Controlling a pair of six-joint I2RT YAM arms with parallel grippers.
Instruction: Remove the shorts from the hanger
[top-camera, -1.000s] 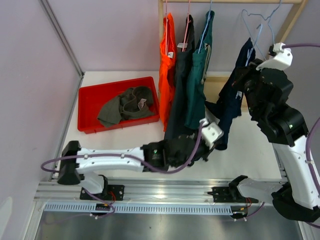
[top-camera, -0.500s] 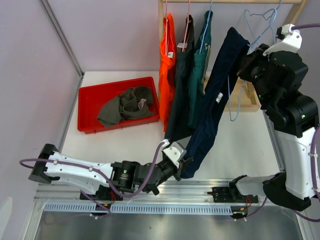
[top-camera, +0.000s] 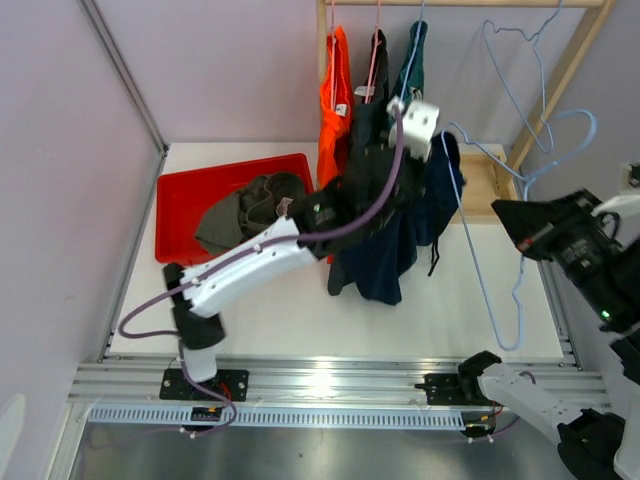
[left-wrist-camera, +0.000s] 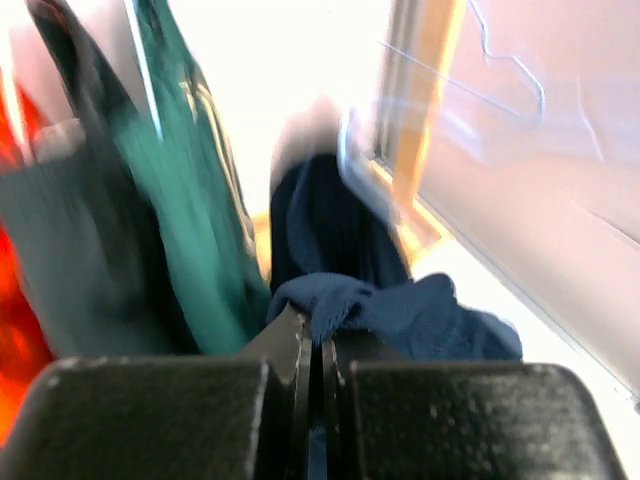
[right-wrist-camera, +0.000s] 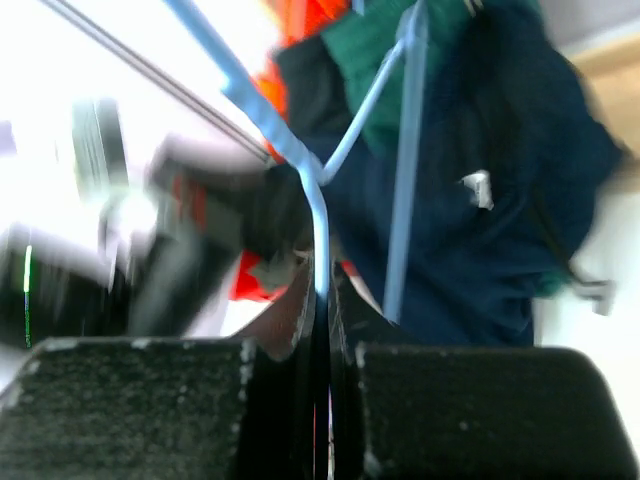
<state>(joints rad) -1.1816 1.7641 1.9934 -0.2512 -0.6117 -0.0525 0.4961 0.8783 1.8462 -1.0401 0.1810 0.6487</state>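
Note:
My left gripper is shut on a fold of the navy shorts, which hang bunched below its raised wrist in front of the rack. The navy shorts lie against one end of the light blue wire hanger; I cannot tell whether they still hang on it. My right gripper is shut on that hanger and holds it out at the right. Orange shorts, charcoal shorts and teal shorts hang on the rail.
A red bin at the left holds the dark olive shorts. The wooden rack frame stands at the back right with a bare wire hanger on its rail.
My left arm has swung up from the table's front edge to rack height, carrying the navy shorts. My right arm has moved toward the table's front edge and to the right, pulling the blue hanger away from the rail.

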